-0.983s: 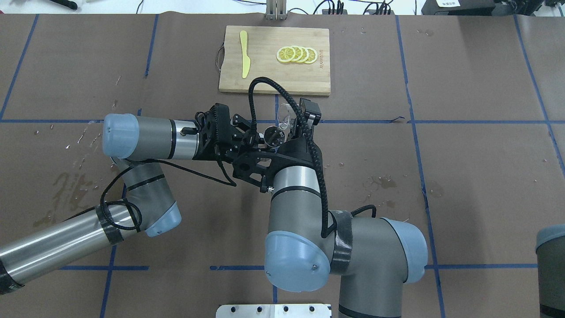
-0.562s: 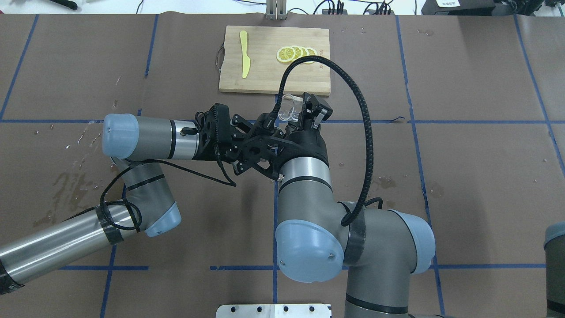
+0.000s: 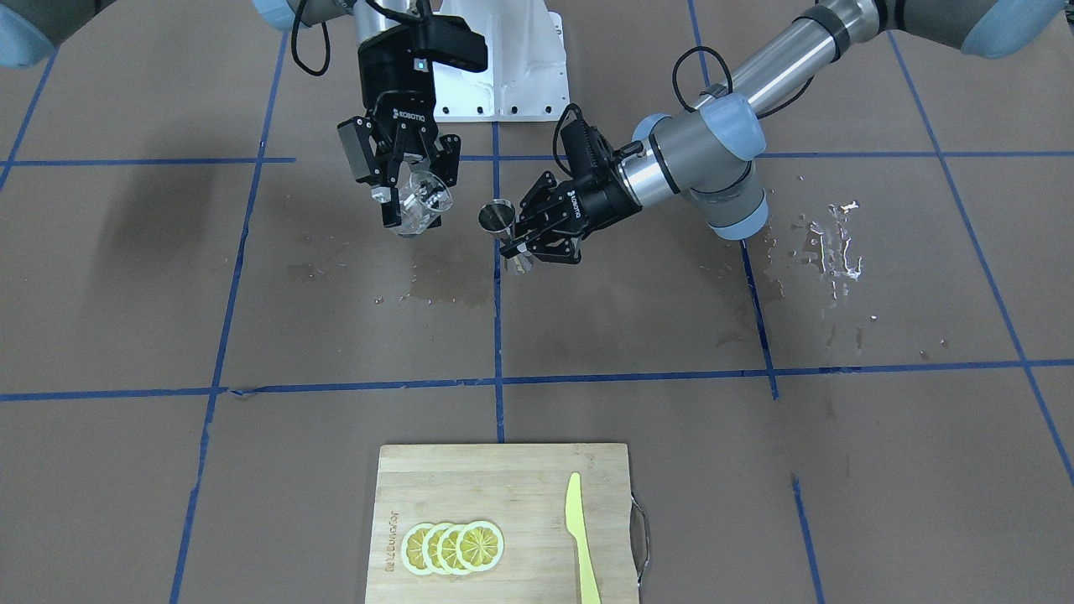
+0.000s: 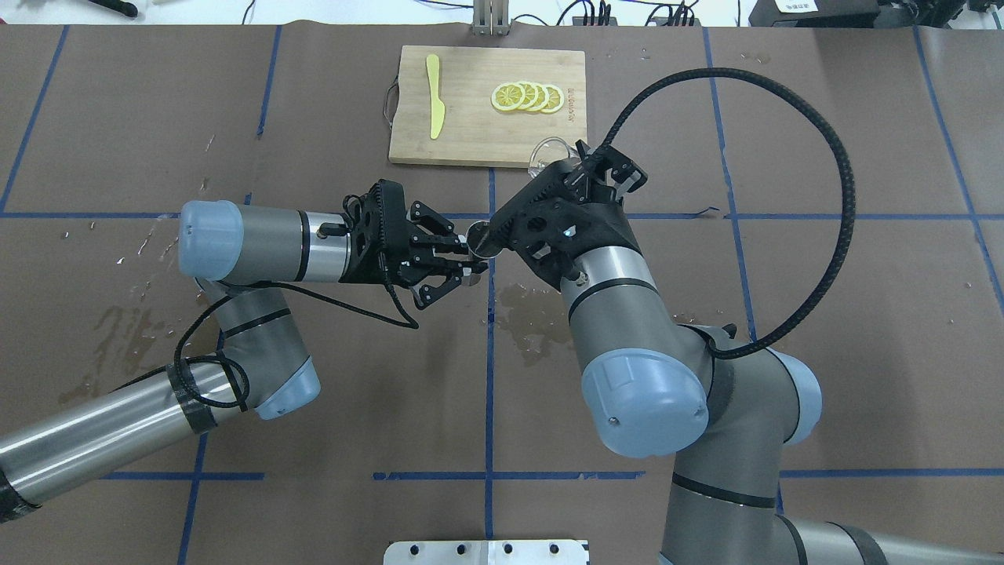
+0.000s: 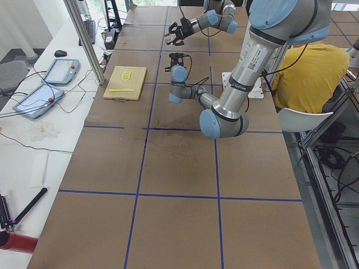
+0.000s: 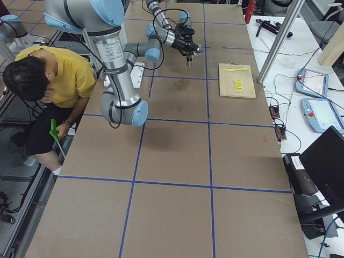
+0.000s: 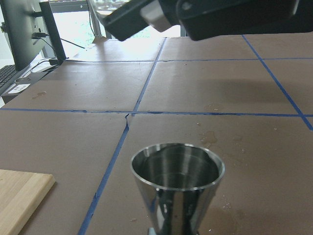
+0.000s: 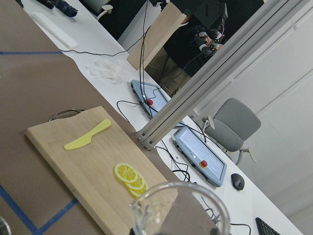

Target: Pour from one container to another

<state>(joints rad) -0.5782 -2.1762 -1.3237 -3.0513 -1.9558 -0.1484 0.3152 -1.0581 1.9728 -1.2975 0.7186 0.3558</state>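
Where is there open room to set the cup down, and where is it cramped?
Bare paper flanks the cutting board and fills the robot's right side. Crowded at centre: right hand with clear cup beside left hand holding the jigger, near a wet patch; more spill on the robot's left.

my left pincer (image 3: 513,242): matt black | small hourglass steel jigger (image 7: 177,181): mirror-glossy | small round clear cup (image 3: 417,204): smooth plastic | rectangular board (image 3: 520,503): pale wood | table cover (image 3: 755,470): matt brown paper

Overhead, the jigger (image 4: 480,238) is just left of the cup (image 4: 547,151). Board (image 4: 471,133) sits behind both, with the knife (image 4: 434,96) left of the lemon slices (image 4: 527,96) on it.
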